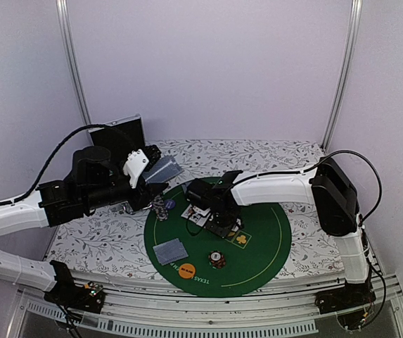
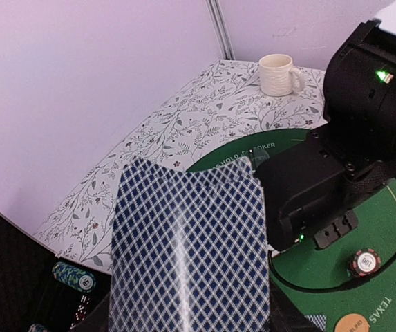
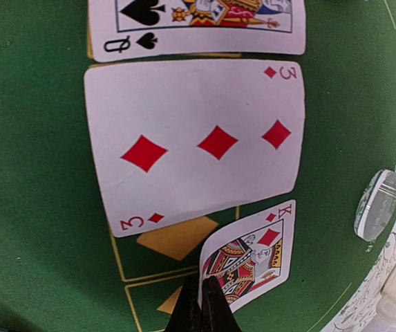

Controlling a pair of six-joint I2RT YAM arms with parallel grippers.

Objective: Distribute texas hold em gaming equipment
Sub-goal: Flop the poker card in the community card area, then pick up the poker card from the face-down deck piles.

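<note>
Community cards go down at the centre of the green mat point(image 3: 39, 207) as the right tool point(image 3: 204, 311) pinches the king of diamonds point(image 3: 253, 252), probably due for a flat release next, while the left tool point(image 1: 152, 171) grips blue-backed cards point(image 2: 187, 249) above the mat's left edge.

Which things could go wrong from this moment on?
The right hand seems to pinch the king of diamonds slanted across its marked slot; dropped so, it may lie crooked against the three of diamonds. The left hand holds blue-backed cards slightly fanned, close to the right arm: one could slip or be knocked.
</note>
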